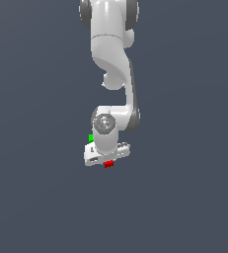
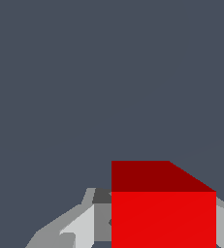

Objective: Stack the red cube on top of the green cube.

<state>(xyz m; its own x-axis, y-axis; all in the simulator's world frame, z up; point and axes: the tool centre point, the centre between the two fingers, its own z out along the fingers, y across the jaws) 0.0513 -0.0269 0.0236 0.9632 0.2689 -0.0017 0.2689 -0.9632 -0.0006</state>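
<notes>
Looking first at the red cube (image 2: 163, 213), we find it sitting between the fingers (image 2: 84, 227) of our gripper (image 1: 107, 159), filling the lower part of the wrist view with one bright face toward the camera and a darker face above it. A grey finger shows on one side of the cube and a sliver of another on the opposite side, both right against its faces, so we read the jaws as clenched on the red cube, opened only as wide as the cube itself. Being a cube, it has no long axis to speak of; its faces sit square to the fingers, not twisted between them.

In the exterior view we see the red cube (image 1: 108, 164) only as a small red patch poking out under the white hand. The green cube (image 1: 91, 138) peeks out as a thin green strip just beside the wrist, on the exterior view's left, mostly hidden by the arm (image 1: 110, 54); we cannot tell how high the red cube sits above the dark grey floor (image 1: 36, 197), nor how far it is from the green one.
</notes>
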